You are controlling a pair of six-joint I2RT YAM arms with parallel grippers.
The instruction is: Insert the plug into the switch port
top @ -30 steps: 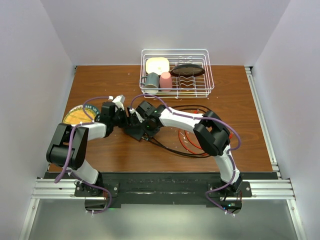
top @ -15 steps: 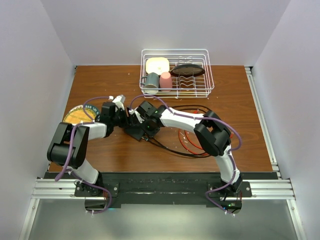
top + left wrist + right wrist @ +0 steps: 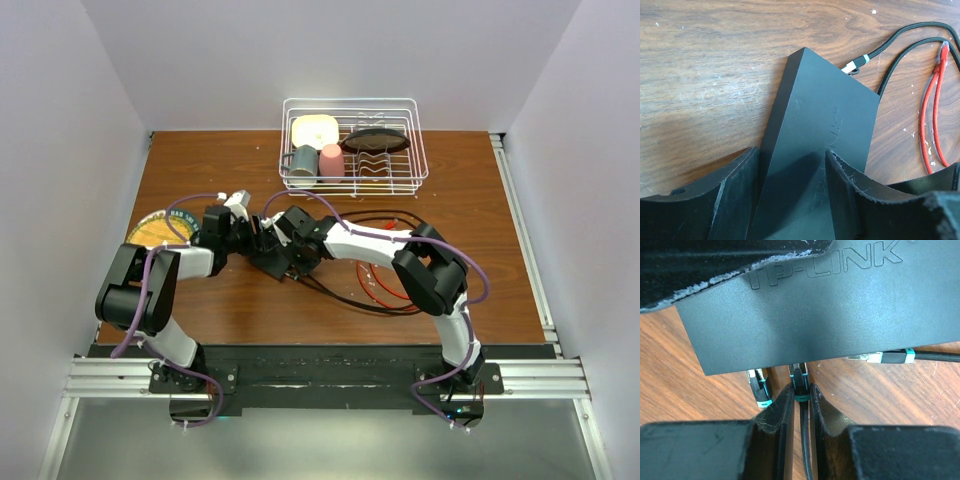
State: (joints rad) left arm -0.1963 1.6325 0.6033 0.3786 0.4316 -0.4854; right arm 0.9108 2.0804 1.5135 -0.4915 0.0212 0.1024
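The switch (image 3: 825,115) is a flat matte-black box lying slanted on the wood, its lettered top (image 3: 830,315) facing up. My left gripper (image 3: 791,155) straddles its near corner. One finger (image 3: 735,190) is against its side edge and the other finger (image 3: 845,185) lies against its top face. My right gripper (image 3: 801,389) is shut on a black plug (image 3: 799,376) with a teal band, its cable running back between the fingers. The plug's tip is at the switch's socket edge, and the socket itself is hidden under that edge. In the top view both grippers meet at the switch (image 3: 275,262).
A second plug (image 3: 759,387) sits at the same edge just left of mine, and a third (image 3: 887,358) lies along it to the right. Red cables (image 3: 935,110) and black loops (image 3: 385,285) lie right of the switch. A wire rack (image 3: 354,146) stands behind, and a round yellow disc (image 3: 160,228) is at the left.
The right arm's elbow has drifted slightly to the right. Both grippers have stayed at the switch, which has not visibly moved.
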